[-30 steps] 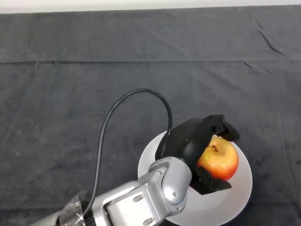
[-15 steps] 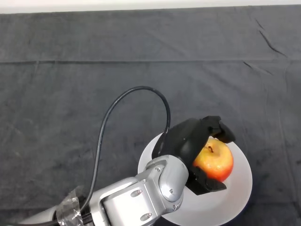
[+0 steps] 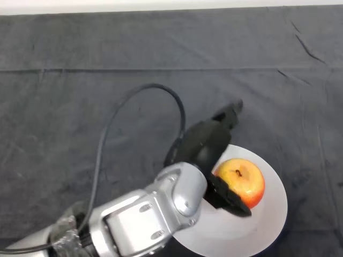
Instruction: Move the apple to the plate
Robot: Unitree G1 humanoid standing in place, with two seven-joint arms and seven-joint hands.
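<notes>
My left hand [image 3: 203,147] sits just left of the apple [image 3: 241,181], fingers spread wide & straight, not clasping anything. One black finger [image 3: 228,114] points up & away over the dark cloth [image 3: 80,96], clear of the fruit. The thumb [image 3: 229,197] reaches out low, along the apple's near-left side; can't tell if it touches the skin or just passes beside it. So: hand released, nothing gripped.

Apple is on the white plate [image 3: 268,214], standing upright w/ stem dimple facing up, red-orange w/ a yellow patch toward its left. It rests in the plate's upper part, closer to my palm than to the plate's right rim. Plate lies on the cloth at lower right of the view; its left edge is hidden under my wrist & forearm.

My silver-grey arm [image 3: 144,214] comes in from lower left, angled up to the right, wrist over the plate's left rim. Cloth covers the whole table, w/ a few creases at far right & a fold line running across the upper part. Pale strip along the very top edge beyond the cloth.
</notes>
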